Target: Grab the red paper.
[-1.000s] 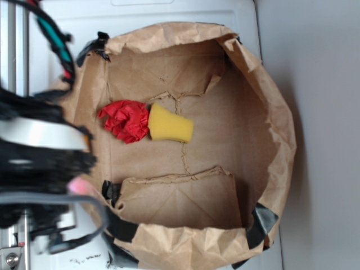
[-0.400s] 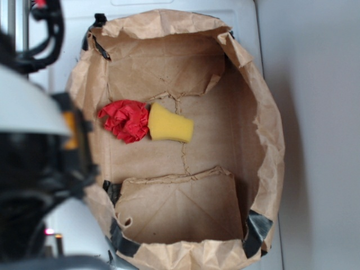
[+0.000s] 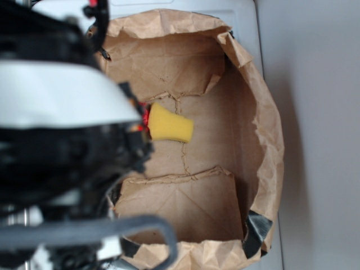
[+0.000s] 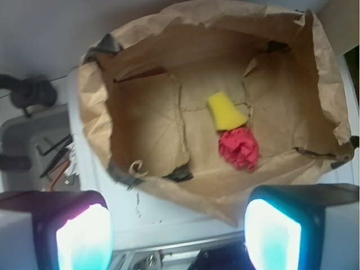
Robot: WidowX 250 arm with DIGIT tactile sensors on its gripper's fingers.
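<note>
Wide open and empty: gripper [image 4: 179, 236] hanging above the near rim of the bag [image 4: 315, 67], its two glowing fingers [image 4: 84, 239] at the bottom corners of the wrist view with a broad gap between them and nothing held. Red paper [image 4: 239, 148] lying on the bag floor, inside the right half in the wrist view, touching the yellow block [image 4: 225, 110] just beyond it. Set deep within the bag's crumpled walls, so reachable only from above, over the rim. Well apart from the gripper yet, and off to the right of the gap's middle. In the exterior view, almost wholly hidden by the blurred arm [image 3: 62, 107], with only a thin red sliver showing beside the block [image 3: 170, 125]. Jaws likely spread this far to take in the whole wad in one closing. Judged as the approach step, grasp not yet begun. Next move probably calls for shifting toward the wad and lowering past the rim; risks are catching the bag's edge or pinching the block along with the paper, given their contact.
</note>
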